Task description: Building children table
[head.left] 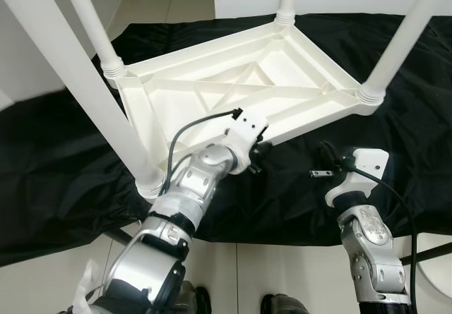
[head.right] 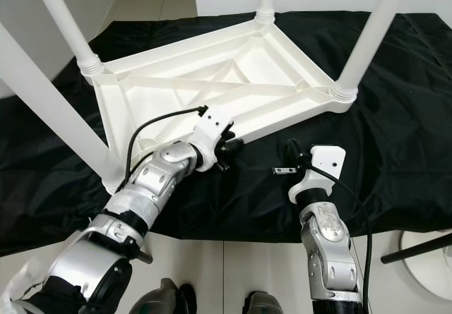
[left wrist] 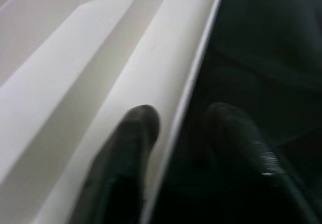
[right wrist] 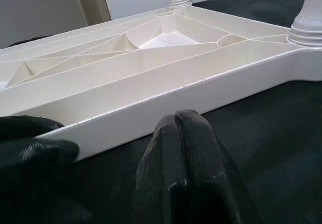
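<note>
A white children's table (head.left: 212,88) lies upside down on a black cloth, its legs pointing up; the nearest leg (head.left: 78,81) crosses the left of the head view. My left gripper (head.left: 260,152) is at the table's near rim (left wrist: 186,93), open, with one finger (left wrist: 133,133) on the white side and the other (left wrist: 231,128) over the cloth. My right gripper (head.left: 326,152) hovers just above the cloth a short way to the right of it, shut with nothing held. Its fingers (right wrist: 181,133) point at the rim's outer wall (right wrist: 201,90), a little short of it.
The black cloth (head.left: 56,159) covers a work table under and around the children's table. Pale tiles (head.left: 282,272) lie below its near edge by my feet. A white round base with a dark pole (head.right: 424,254) stands at the lower right. A white wall (head.left: 21,39) stands at the left.
</note>
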`<state>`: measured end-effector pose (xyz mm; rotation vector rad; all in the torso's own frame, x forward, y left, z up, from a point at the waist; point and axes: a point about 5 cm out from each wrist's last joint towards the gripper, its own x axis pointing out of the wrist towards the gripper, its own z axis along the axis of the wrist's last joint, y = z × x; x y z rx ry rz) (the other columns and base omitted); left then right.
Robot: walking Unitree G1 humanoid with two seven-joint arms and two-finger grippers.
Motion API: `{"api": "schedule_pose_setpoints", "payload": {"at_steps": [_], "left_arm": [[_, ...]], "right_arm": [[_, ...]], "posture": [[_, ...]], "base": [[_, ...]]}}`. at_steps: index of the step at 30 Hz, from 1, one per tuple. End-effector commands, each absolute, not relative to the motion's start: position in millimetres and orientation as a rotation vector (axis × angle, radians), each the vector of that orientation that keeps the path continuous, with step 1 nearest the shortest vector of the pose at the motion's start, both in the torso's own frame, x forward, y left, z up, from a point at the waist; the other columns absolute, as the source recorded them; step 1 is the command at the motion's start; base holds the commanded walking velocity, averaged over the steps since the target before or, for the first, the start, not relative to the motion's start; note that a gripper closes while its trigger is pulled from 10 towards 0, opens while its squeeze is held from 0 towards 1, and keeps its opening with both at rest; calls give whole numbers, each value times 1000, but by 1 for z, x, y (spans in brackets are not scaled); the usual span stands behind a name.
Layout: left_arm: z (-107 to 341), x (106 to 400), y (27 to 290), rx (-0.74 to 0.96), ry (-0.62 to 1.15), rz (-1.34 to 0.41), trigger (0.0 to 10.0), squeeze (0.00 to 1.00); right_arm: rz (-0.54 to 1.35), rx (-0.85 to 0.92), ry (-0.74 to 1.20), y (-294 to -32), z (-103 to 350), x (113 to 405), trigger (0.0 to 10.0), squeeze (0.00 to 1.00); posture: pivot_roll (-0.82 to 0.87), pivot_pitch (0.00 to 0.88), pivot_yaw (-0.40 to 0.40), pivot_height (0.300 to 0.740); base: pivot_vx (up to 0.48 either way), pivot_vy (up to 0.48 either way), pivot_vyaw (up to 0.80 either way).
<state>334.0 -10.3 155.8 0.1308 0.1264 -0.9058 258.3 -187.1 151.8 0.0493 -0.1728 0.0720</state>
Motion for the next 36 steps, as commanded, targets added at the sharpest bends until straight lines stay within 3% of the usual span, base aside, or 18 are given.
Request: {"api": "schedule_pose_setpoints", "payload": {"at_steps": [1,5,6,8,9,17,22,26,31,36], "left_arm": [[157,320,-22,103,114,-1063,10000,1000],[165,312,-23,117,34,-1088,10000,1000],[170,306,-23,100,-4,-1087,10000,94],[170,306,-23,100,-4,-1087,10000,94],[174,301,-21,80,-41,-1080,10000,0],[189,268,7,29,-215,-1043,10000,0],[187,262,16,37,-215,-1027,10000,0],[180,255,42,60,-195,-935,10000,0],[180,253,46,59,-191,-918,10000,0],[177,234,69,70,-182,-921,10000,0]], "right_arm": [[76,59,-151,-184,146,260,10000,0],[77,58,-152,-183,146,261,10000,0],[77,58,-154,-183,146,263,10000,0],[77,58,-154,-183,146,263,10000,0],[76,58,-156,-183,146,264,10000,0],[94,64,-176,-177,149,277,10000,0],[108,68,-182,-174,151,282,10000,0],[145,67,-193,-169,153,292,10000,0],[146,66,-194,-169,153,294,10000,0],[160,68,-202,-165,154,301,10000,0]], "posture": [[-94,109,103,740],[-91,104,101,740],[-91,104,101,740],[-91,104,101,740],[-83,97,96,740],[-45,69,72,740],[-25,54,56,740],[8,34,34,740],[17,29,28,740],[45,20,18,740]], "base": [[0,0,0],[0,0,0],[0,0,0],[0,0,0],[0,0,0],[0,0,0],[0,0,0],[0,0,0],[0,0,0],[0,0,0]]}}
